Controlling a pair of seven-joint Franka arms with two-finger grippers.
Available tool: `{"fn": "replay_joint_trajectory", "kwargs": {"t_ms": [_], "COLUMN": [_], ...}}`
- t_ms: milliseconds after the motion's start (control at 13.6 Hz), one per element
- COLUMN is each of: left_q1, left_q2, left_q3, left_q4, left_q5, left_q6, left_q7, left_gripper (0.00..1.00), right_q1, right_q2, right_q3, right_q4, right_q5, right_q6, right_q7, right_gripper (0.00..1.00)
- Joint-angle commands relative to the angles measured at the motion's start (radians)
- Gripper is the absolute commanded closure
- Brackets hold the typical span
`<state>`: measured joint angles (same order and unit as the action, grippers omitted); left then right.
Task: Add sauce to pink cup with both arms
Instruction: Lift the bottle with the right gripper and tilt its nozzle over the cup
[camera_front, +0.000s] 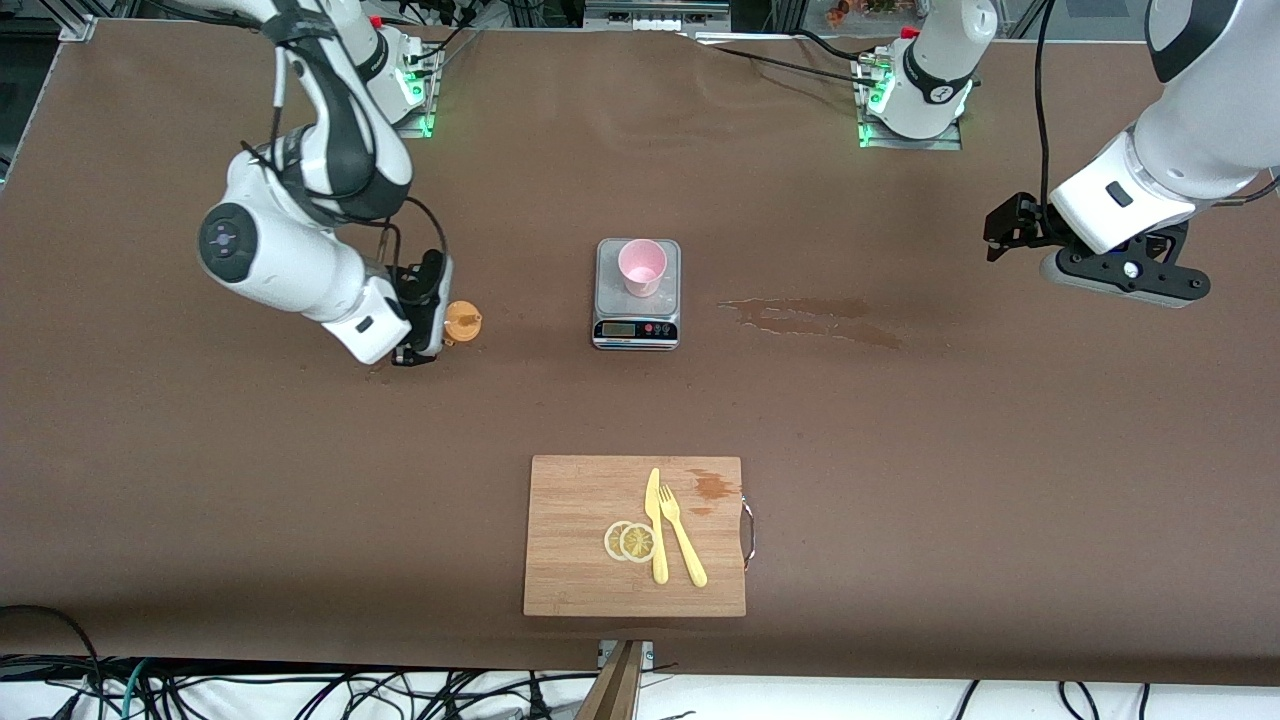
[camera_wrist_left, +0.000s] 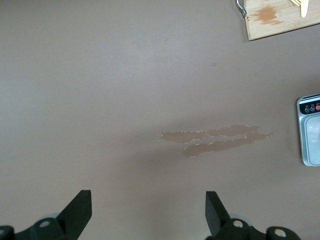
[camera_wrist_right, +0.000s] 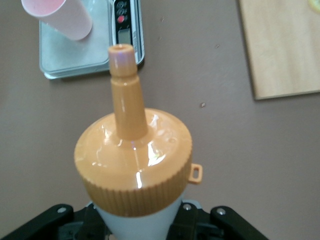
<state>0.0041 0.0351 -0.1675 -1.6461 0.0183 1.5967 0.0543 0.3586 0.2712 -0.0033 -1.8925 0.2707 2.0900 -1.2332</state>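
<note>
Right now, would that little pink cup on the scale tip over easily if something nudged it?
Probably. The pink cup looks like thin plastic and seems empty, so likely light. It tapers to a narrow base on the smooth scale, so a bump near the rim might tip or slide it.

Between the sauce bottle (camera_front: 462, 322) and the pink cup (camera_front: 641, 267) on its scale (camera_front: 637, 325) you have bare table; a wet smear (camera_front: 815, 319) lies toward the left arm's end.

My brown desk (camera_front: 200, 480), silver scale (camera_front: 637, 318) at its middle, wooden cutting board (camera_front: 580, 560) nearer the camera, wet brown smear (camera_front: 815, 320) beside the scale, sauce bottle (camera_front: 462, 322) held in the right arm's gripper
</note>
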Motion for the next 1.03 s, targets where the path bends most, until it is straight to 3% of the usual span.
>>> {"fn": "replay_joint_trajectory", "kwargs": {"t_ms": [0,441,955], "left_q1": [-0.004,-0.004,-0.004], "left_q2": [-0.003,-0.001,0.002], "left_q3": [0.002,0.002,0.002], "left_q4": [0.006,0.006,0.006], "left_q5": [-0.001,-0.001,-0.004], "left_q6": [0.000,0.002,0.002], "left_q7": [0.002,0.001,-0.001], "left_gripper": [0.00,0.00,0.00], "right_q1": [0.087,0.291,0.459], "right_q2": [0.002,0.040,0.227], "right_q3": [-0.009,-0.012,-0.015], "right_q4": [0.087,0.173,0.381], "right_q5": [-0.147,-0.332,-0.432], "right_q6": [-0.146,-0.326,-0.551], "right_q7": [0.189,0.483,0.682], "right_gripper": [1.00,1.00,1.00]}}
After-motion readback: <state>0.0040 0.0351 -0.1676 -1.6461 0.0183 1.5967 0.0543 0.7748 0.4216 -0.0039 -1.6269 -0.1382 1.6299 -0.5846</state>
